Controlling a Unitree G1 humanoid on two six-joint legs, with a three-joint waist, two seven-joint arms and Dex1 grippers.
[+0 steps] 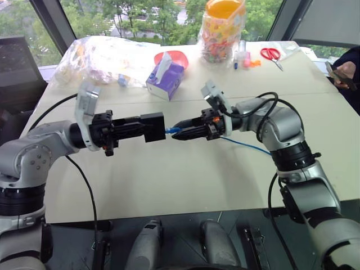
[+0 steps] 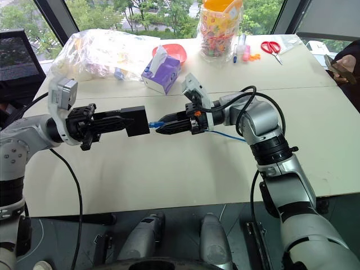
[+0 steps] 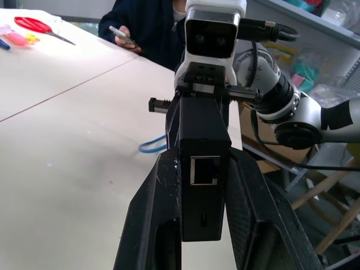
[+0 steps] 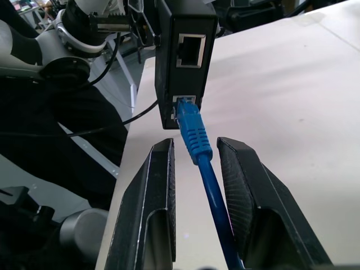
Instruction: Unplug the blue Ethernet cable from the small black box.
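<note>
Claws met above the counter (image 1: 185, 180), and you had the small black box (image 1: 152, 127) clenched in the left claw (image 1: 147, 128), held level over the near half. The blue Ethernet cable (image 4: 194, 138) was plugged into the box's lower port, its plug seated; the upper port beside it stood empty. Your right claw (image 4: 197, 169) faced the box from the other side with its fingers (image 4: 160, 191) on either side of the cable just behind the plug, parted, with a gap showing on each side. From that claw the cable trailed away over the counter toward the right arm.

Beyond the box, farther across the counter, sat a purple tissue box (image 1: 165, 79) with a red bowl (image 1: 175, 57) just behind it and a clear plastic bag (image 1: 104, 56) to its left. A jar of coloured bits (image 1: 223, 31) and red-handled scissors (image 1: 272, 55) lay well apart at the far edge. A person holding a phone (image 1: 340, 76) sat past the counter's right side. Nothing but the blue plug lay between the claws and the box.
</note>
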